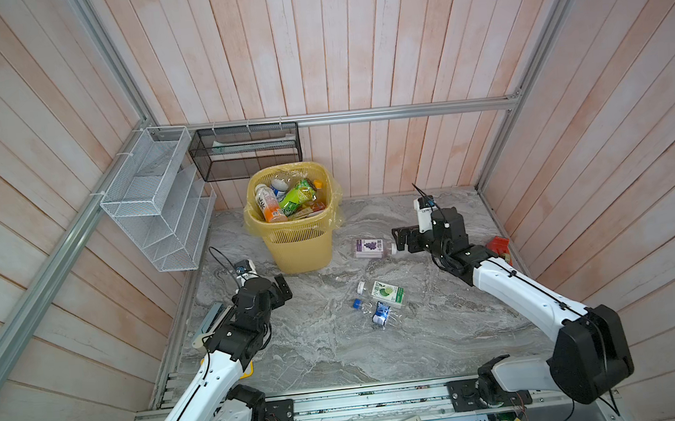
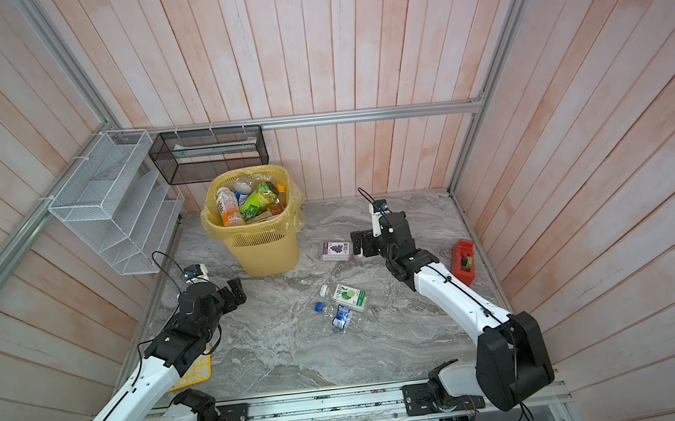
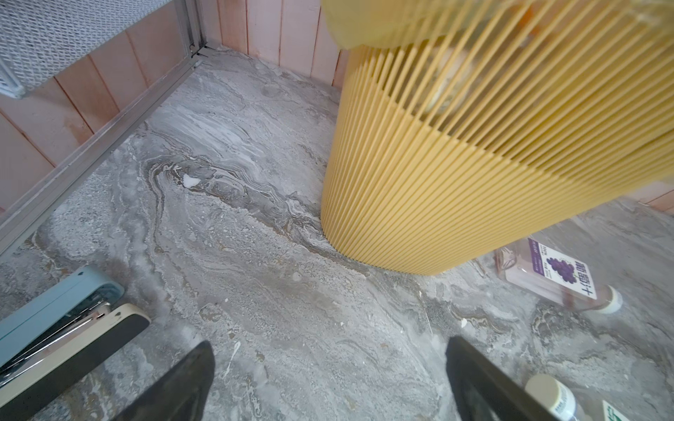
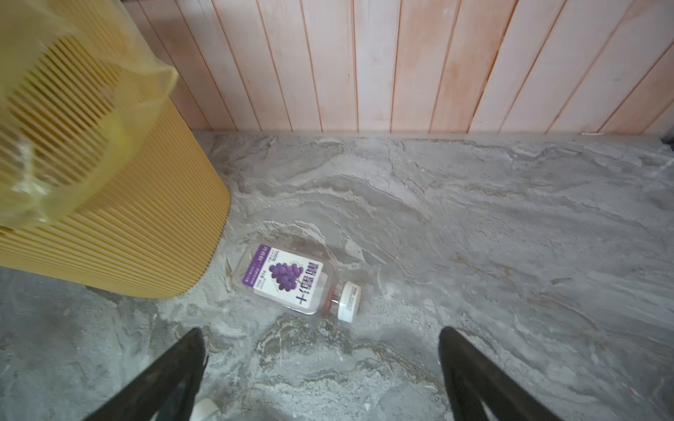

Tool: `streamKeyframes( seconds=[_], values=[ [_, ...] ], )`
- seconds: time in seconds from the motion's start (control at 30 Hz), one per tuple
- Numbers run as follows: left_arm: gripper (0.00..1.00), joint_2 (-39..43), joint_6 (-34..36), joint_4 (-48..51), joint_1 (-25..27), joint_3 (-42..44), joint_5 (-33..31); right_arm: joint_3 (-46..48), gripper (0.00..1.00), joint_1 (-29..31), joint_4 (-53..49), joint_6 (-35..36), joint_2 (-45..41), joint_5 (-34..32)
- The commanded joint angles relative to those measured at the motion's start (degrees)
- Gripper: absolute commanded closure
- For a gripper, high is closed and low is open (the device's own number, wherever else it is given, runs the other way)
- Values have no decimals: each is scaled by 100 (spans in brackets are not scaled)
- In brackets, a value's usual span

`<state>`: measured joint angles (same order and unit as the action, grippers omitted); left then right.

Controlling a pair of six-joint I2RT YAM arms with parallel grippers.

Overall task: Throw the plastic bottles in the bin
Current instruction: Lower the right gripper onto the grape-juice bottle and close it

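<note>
The yellow lattice bin [image 1: 301, 248] [image 2: 264, 251] stands at the back with several bottles [image 1: 285, 201] inside. A clear grape-label bottle [image 1: 370, 247] [image 4: 288, 279] lies on its side just right of the bin. A green-label bottle [image 1: 387, 293] and a crushed blue-cap bottle [image 1: 380, 314] lie mid-table. My right gripper [image 1: 399, 240] [image 4: 321, 330] hangs open by the grape bottle's cap end, with nothing between its fingers. My left gripper [image 1: 282, 291] [image 3: 328, 342] is open and empty, low and left of the bin's wall [image 3: 437, 182].
A white wire rack [image 1: 151, 198] and a black mesh basket [image 1: 245, 151] hang on the back left walls. A red tape dispenser [image 2: 463, 261] stands by the right wall. A blue-grey stapler [image 3: 54, 328] lies beside my left gripper.
</note>
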<state>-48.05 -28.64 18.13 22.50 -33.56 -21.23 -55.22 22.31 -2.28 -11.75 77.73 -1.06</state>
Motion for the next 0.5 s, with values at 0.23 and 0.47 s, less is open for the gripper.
streamKeyframes(
  seconds=[0.23, 0.47],
  values=[
    [0, -330, 94, -50, 296, -144, 58, -1564, 0, -55, -1545, 2169, 1921, 672],
    [0, -330, 173, 3, 294, -157, 50, -2949, 0, -42, -2601, 3211, 3077, 975]
  ],
)
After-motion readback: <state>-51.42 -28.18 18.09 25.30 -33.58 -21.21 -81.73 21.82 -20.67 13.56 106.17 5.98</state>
